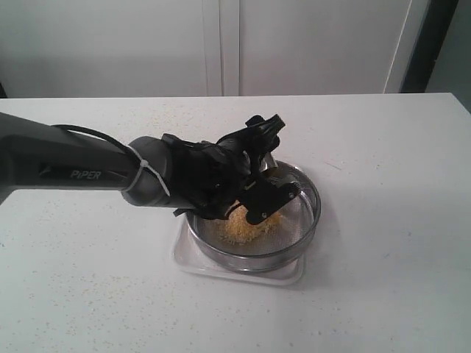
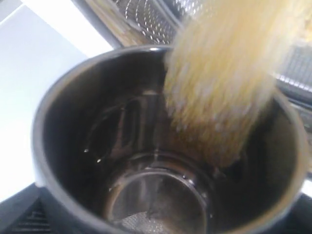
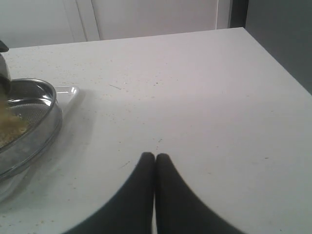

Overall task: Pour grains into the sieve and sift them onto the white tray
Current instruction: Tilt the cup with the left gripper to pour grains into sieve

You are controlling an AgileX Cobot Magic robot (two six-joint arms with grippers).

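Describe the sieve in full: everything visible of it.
The sieve is wide, round and shallow, with a shiny steel wall and rim and a fine grey wire mesh for a bottom. It sits upright on the white tray, covering most of it. A loose heap of yellow grains lies on its mesh. The left end effector holds a steel cup tipped over it; whether they touch cannot be told.
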